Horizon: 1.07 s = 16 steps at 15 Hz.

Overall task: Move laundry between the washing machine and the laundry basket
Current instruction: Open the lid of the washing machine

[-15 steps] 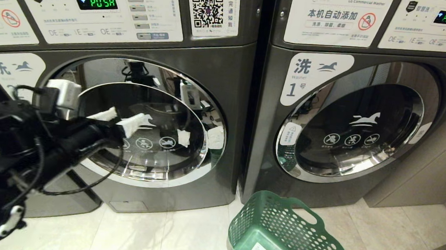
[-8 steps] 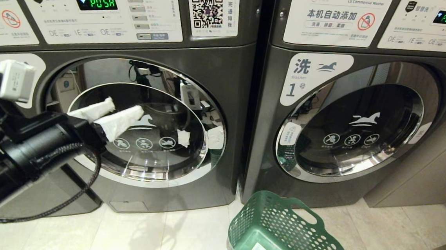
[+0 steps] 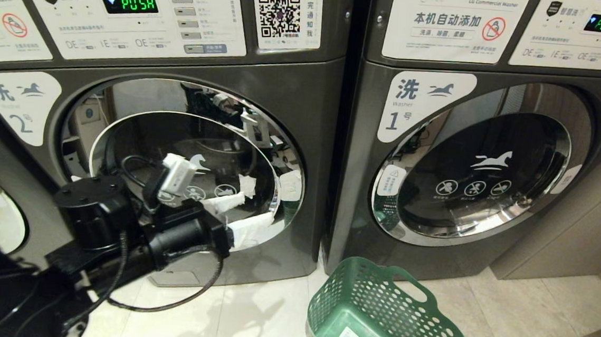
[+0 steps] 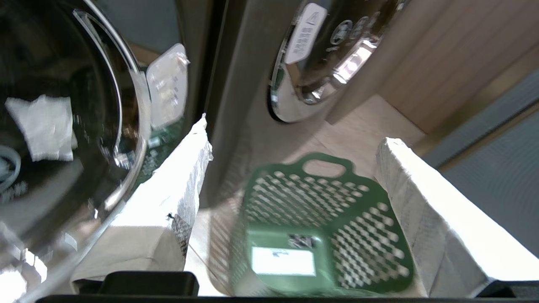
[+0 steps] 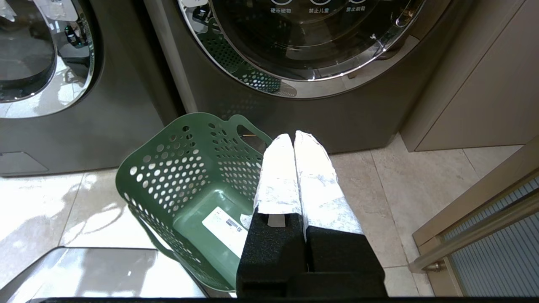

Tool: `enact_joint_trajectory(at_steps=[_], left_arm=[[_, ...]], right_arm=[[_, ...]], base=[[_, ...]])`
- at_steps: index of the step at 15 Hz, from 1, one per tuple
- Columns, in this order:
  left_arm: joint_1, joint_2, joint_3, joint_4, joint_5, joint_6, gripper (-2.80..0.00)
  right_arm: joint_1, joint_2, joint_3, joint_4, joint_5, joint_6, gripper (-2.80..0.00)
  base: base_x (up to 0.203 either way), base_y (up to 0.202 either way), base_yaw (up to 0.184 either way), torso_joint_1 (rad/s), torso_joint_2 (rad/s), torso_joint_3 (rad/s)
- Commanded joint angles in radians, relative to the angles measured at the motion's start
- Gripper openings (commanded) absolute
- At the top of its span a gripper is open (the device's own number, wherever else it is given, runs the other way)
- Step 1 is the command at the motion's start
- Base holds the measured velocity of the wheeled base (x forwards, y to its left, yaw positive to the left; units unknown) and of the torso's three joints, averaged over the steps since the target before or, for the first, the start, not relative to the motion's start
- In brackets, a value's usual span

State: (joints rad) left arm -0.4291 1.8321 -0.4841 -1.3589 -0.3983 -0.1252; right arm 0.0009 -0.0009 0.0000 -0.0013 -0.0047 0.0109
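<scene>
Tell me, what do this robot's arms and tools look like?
The left arm is matte black, with round joint housings, a looping black cable and a small white box mounted above the wrist. The left tool and right tool each have two long fingers wrapped in white tape on black blocky bases.

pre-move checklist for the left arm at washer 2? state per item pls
1. Left claw open and holding nothing: ok, fingers spread in the left wrist view.
2. Left claw at the lower right rim of the washing machine marked 2: ok.
3. Door of that machine open: not ok, it looks closed.
4. Laundry seen in the drum: cannot tell, the glass shows mostly reflections.
5. Laundry basket on the floor between the two machines, holding no clothes: ok.
6. Right claw shut and holding nothing, short of the basket: ok.
</scene>
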Motion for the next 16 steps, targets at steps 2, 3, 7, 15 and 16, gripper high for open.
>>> enact_joint_trajectory(at_steps=[2,3,7,15,16], left_arm=[[-0.002,0.260,-0.146,-0.059,0.002,0.025,0.00],[-0.003,0.299,-0.199,-0.068,0.017,0.031,0.00],[-0.005,0.402,-0.346,-0.072,0.142,0.039,0.00],[-0.010,0.520,-0.542,-0.039,0.176,0.062,0.00],[-0.009,0.534,-0.566,-0.036,0.177,0.064,0.00]], right_arm=[[0.000,-0.001,0.000,0.000,0.000,0.000,-2.80],[0.001,-0.001,0.000,0.000,0.000,0.000,-2.80],[0.001,-0.001,0.000,0.000,0.000,0.000,-2.80],[0.000,-0.001,0.000,0.000,0.000,0.000,-2.80],[0.001,-0.001,0.000,0.000,0.000,0.000,-2.80]], base=[[0.000,0.000,0.000,0.000,0.00,0.000],[0.000,0.000,0.000,0.000,0.00,0.000],[0.000,0.000,0.000,0.000,0.00,0.000],[0.000,0.000,0.000,0.000,0.00,0.000],[0.000,0.000,0.000,0.000,0.00,0.000]])
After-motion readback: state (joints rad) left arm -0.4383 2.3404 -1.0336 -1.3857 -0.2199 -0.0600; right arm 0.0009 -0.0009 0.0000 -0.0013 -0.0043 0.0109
